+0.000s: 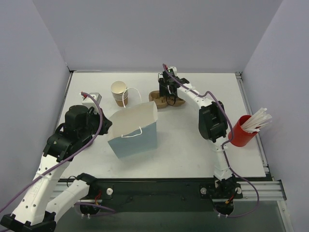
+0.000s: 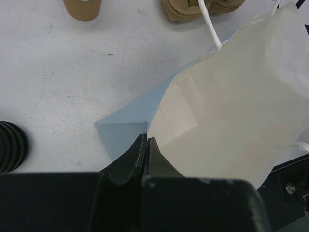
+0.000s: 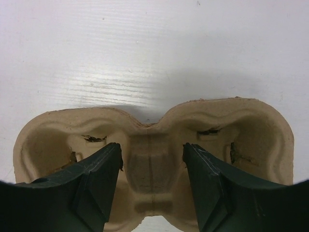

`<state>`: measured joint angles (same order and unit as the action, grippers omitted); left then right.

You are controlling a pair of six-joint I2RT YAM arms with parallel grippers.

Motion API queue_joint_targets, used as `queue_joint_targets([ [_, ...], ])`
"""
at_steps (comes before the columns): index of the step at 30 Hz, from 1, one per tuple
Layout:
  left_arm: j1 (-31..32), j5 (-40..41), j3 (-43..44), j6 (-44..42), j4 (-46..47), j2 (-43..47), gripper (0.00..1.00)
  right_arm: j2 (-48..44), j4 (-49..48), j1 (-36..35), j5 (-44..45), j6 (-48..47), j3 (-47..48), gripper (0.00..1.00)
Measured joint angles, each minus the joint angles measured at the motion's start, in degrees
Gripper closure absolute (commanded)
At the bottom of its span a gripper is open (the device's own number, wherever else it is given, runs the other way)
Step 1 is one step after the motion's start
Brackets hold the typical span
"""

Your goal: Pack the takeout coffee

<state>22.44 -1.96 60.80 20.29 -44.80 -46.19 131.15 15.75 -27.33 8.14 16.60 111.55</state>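
Note:
The brown moulded-pulp two-cup tray lies at the back middle of the table. It fills the right wrist view, and both hollows are empty. My right gripper is open right above it, one finger over each hollow and the centre ridge between them. No lidded coffee cups are in view. A light blue paper bag with a cream inside stands open in the middle. My left gripper is shut on the bag's left rim, with the blue outside on one side and the cream inside on the other.
A stack of lidless tan cups stands behind the bag, left of the tray. A red cup of white straws stands at the right edge. A stack of black lids sits at the left. White rope handles hang from the bag.

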Motion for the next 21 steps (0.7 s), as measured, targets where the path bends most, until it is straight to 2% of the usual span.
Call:
queue_joint_targets([
  [16, 0.0, -0.02, 0.04, 0.0, -0.02, 0.0, 1.0, 0.0, 1.27, -0.02, 0.0, 1.4, 0.0, 0.51],
  [19, 0.0, -0.02, 0.07, 0.0, -0.02, 0.0, 1.0, 0.0, 1.29, -0.02, 0.0, 1.49, 0.0, 0.58],
  [21, 0.0, -0.02, 0.07, 0.0, -0.02, 0.0, 1.0, 0.0, 1.33, -0.02, 0.04, 1.57, 0.0, 0.59],
])
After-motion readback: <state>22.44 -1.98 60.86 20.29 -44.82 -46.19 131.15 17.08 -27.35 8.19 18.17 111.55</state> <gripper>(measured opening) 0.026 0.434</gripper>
